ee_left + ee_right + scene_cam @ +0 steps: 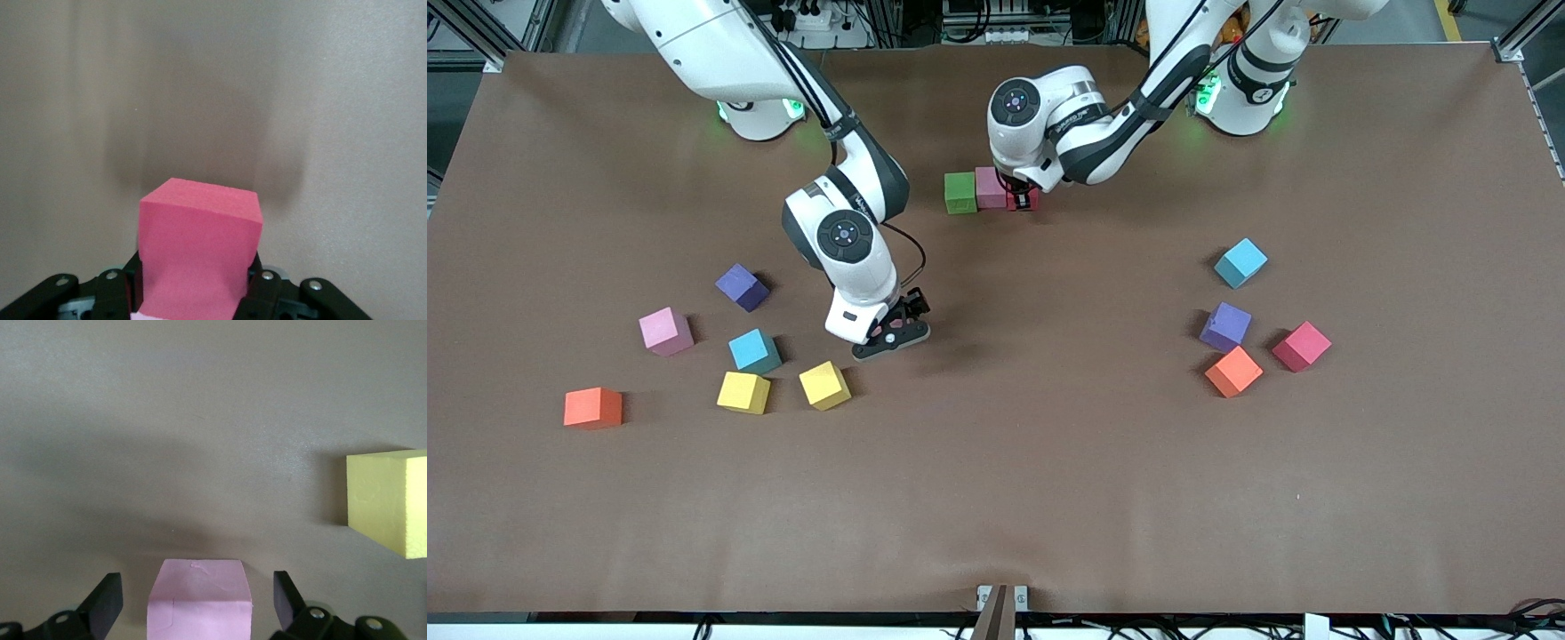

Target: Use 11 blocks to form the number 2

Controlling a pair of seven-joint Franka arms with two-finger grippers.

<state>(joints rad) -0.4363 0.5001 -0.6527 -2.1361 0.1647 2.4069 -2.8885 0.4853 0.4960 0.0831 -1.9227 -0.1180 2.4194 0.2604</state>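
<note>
Starting what looks like the top bar of the number 2, a short row sits in the upper middle of the front view: a green block (959,191), a pink block (990,187) touching it, and a crimson block (200,240) at the end toward the left arm.

The left gripper (1024,200) is clamped on the crimson block. Low at the row, it seems to be pressing the cube flush against the pink one so the bar has no gap. Whether the cube already rests on the worktop (1049,498) cannot be told.

The right gripper (889,336), in the middle of the front view, is low with its fingers apart. Its wrist view shows a pale pink block (199,603) between them, untouched on either side, so it is probably lined up to pick the next piece. A yellow block (390,500) lies just beside, near enough to be nudged.

The other loose blocks lie in two clusters across the middle band, one toward each arm's end, so each arm can draw from its own supply.
</note>
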